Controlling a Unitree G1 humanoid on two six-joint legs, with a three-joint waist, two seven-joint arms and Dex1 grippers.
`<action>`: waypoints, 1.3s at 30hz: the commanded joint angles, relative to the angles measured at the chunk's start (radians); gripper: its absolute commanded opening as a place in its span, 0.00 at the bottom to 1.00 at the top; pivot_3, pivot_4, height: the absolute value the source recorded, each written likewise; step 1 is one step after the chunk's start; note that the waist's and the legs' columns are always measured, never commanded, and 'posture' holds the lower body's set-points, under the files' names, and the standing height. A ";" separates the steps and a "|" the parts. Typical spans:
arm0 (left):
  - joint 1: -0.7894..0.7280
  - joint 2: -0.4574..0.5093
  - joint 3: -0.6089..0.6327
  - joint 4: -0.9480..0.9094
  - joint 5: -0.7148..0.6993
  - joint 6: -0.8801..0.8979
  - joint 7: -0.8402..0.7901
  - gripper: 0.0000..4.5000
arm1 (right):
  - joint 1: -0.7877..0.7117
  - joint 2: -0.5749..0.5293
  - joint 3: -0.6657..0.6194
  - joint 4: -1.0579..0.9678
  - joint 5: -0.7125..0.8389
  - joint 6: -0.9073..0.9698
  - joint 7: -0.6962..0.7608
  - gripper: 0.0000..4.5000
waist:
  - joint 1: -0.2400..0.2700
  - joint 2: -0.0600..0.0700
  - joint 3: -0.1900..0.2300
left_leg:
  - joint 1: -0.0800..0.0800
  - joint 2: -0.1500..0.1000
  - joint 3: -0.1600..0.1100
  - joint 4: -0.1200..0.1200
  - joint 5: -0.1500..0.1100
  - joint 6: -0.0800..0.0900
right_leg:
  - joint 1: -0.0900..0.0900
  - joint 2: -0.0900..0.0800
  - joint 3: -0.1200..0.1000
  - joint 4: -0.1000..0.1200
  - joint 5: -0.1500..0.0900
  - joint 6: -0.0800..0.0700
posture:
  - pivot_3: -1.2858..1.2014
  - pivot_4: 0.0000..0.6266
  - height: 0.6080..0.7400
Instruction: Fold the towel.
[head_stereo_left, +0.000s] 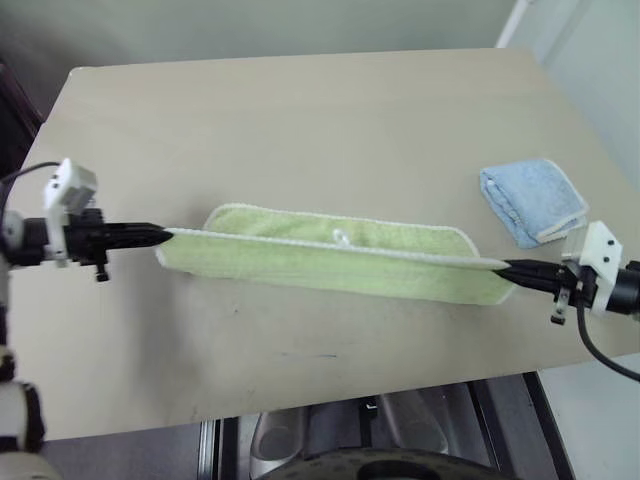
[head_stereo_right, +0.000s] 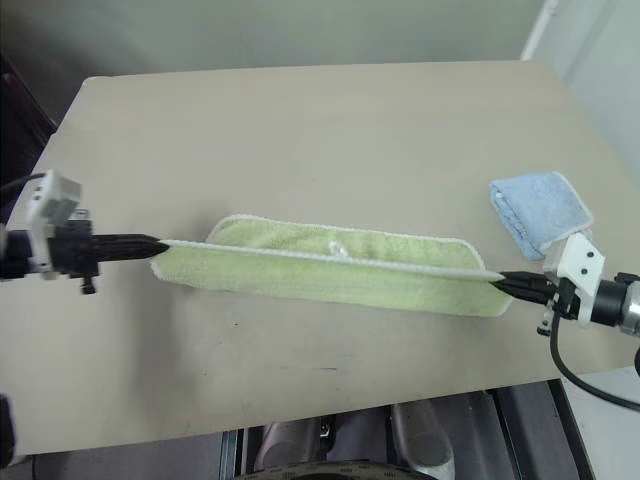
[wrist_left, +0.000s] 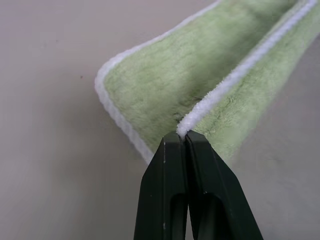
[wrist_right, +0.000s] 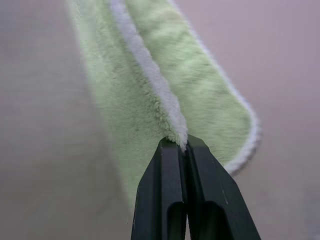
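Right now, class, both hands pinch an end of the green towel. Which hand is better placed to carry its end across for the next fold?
Probably the left hand: bare table surrounds it, while the right hand works beside the blue towel.

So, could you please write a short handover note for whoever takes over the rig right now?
Left tool: shut on the towel's left end, at the white edging.
Right tool: shut on its right end, same edge.
Towel: stretched between both tools over the table, near edge lifted, the rest resting on the table.
Blue towel: folded, far right, untouched.
Done: both ends gripped.
Left: carry the edge across, lay it down and release.
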 joint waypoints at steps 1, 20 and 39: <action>-0.096 -0.030 0.008 0.102 0.040 -0.055 0.044 0.00 | -0.064 0.017 0.026 0.055 -0.037 -0.035 -0.032 0.00 | 0.002 0.000 0.000 | 0.000 0.000 0.000 0.000 0.000 0.000 | 0.000 0.000 0.000 0.000 0.000 0.000 | 0.52 0.24 0.72; -0.325 -0.248 0.008 0.497 0.206 -0.372 0.237 0.00 | -0.312 0.155 0.159 0.363 -0.160 -0.175 -0.098 0.00 | 0.005 0.000 0.000 | 0.007 0.000 0.002 0.001 0.003 0.004 | 0.009 0.000 0.000 -0.002 0.006 0.012 | 0.52 0.24 0.72; -0.300 -0.283 0.126 0.529 0.161 -0.375 0.333 0.81 | -0.352 0.176 0.105 0.333 -0.027 -0.007 -0.081 0.81 | 0.006 0.000 0.000 | 0.007 0.000 0.003 0.001 0.004 0.003 | 0.010 0.000 0.000 -0.003 0.003 0.010 | 0.52 0.24 0.72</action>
